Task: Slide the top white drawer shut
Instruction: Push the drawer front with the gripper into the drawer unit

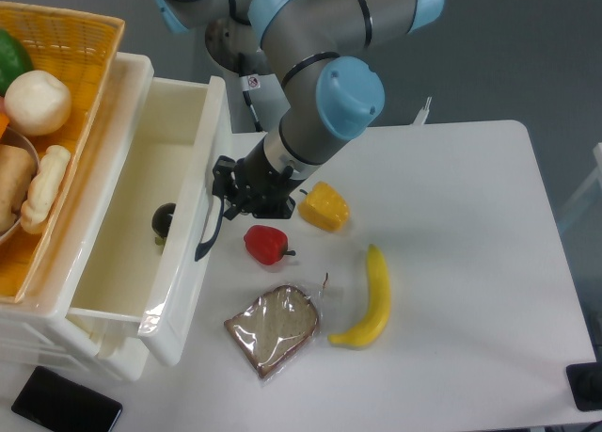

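Observation:
The top white drawer (179,291) is pulled far out to the right, a deep glossy tub with a black arched handle (209,230) on its front wall. A small dark round object (163,219) lies inside it. My gripper (224,189) is at the outer face of the drawer front, just above the handle, with its fingers pointing left against or very near the wall. The jaws look spread apart and hold nothing.
A yellow wicker basket (89,51) of food sits on the cabinet top at left. On the table lie a yellow pepper (324,207), a red pepper (265,244), a banana (370,300) and wrapped bread (273,328). A black phone (66,407) lies at bottom left.

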Controlling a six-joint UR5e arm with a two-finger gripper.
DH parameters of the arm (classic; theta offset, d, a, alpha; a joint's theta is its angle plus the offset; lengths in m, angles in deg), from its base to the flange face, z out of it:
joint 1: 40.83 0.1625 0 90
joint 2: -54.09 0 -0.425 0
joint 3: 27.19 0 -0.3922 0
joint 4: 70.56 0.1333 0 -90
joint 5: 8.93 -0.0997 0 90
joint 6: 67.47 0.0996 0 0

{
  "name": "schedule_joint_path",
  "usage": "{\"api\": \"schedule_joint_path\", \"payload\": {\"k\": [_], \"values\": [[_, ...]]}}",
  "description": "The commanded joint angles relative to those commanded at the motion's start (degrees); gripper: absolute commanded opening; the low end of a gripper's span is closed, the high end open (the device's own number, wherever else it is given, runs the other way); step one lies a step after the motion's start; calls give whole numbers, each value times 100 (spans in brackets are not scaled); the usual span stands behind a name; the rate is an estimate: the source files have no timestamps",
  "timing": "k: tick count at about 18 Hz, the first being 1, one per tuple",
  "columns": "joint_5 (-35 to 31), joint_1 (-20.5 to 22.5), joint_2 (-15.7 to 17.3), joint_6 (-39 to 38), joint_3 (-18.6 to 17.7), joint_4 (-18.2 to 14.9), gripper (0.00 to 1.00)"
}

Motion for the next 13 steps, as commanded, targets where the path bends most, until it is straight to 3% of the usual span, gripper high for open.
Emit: {"api": "schedule_joint_path", "payload": {"k": [13], "values": [[0, -483, 79, -255, -27, 35, 0]]}}
